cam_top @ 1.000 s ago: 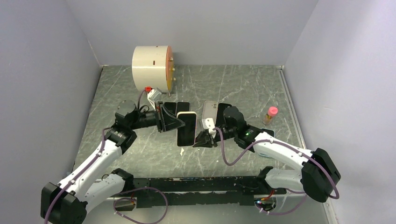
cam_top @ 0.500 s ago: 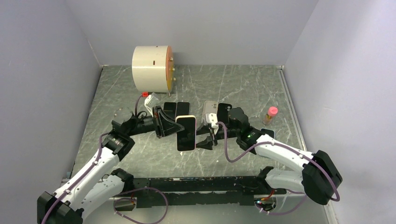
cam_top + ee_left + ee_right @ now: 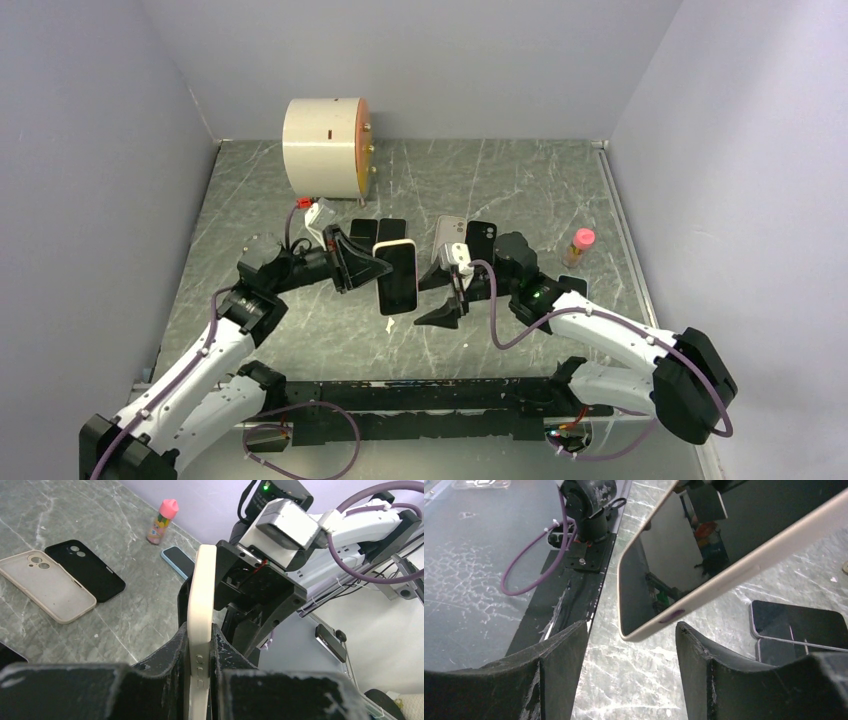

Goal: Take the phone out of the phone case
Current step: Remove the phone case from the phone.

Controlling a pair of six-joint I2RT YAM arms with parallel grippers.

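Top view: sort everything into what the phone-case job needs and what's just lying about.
Job in hand: cased phone; left gripper clamping it; right gripper, open beside it.
Lying about: white drum; pink-capped bottle; beige empty case; black empty case.

dark-screened phone [image 3: 397, 280] inside cream case [image 3: 202, 605], aloft, tilted, screen up

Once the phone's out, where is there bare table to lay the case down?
Widest: the back stretch right of the white drum, behind the loose cases, up to the right wall. Also the near-centre marble between the white scrap and the arms' base rail. Crowded: mid-table around the cased phone, and beside the pink-capped bottle.
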